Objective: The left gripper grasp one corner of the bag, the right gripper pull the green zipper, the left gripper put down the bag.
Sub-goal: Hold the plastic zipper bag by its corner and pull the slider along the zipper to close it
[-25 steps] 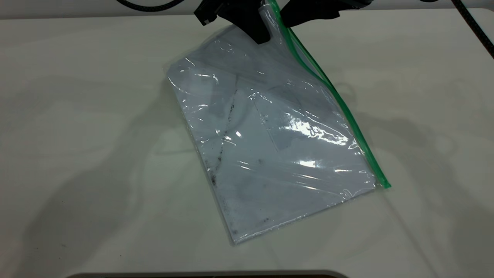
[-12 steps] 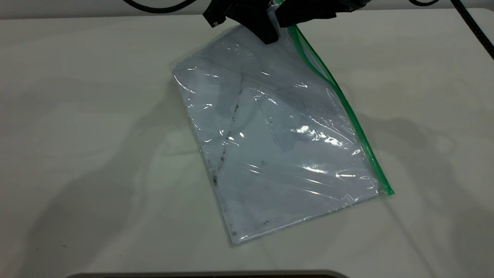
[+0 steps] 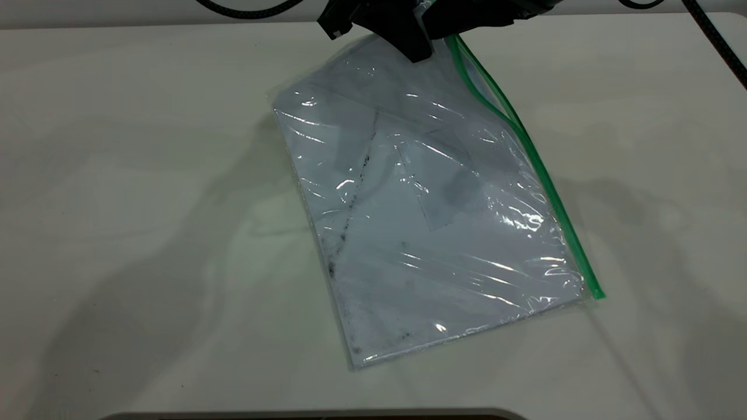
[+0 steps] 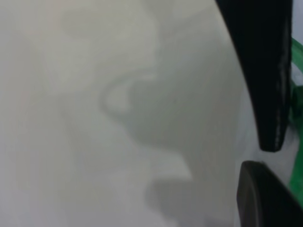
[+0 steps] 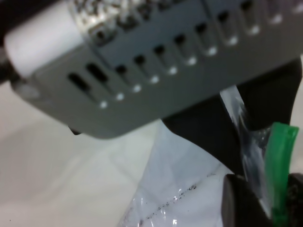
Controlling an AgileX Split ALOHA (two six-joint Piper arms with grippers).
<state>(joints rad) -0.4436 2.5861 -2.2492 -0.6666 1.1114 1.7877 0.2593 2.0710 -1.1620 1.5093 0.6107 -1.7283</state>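
the bag [image 3: 432, 221] has shifted right since the earlier frame. left gripper [image 3: 415, 44] clamps its far corner; right gripper [image 3: 452, 29] is closing on the zipper [image 3: 528, 157] alongside.

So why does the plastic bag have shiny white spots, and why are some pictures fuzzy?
Exterior view: light glares off the bag's wrinkled plastic, and soft shadows fall on the table. Left wrist view: blurred throughout. Right wrist view: the near grey housing is out of focus.
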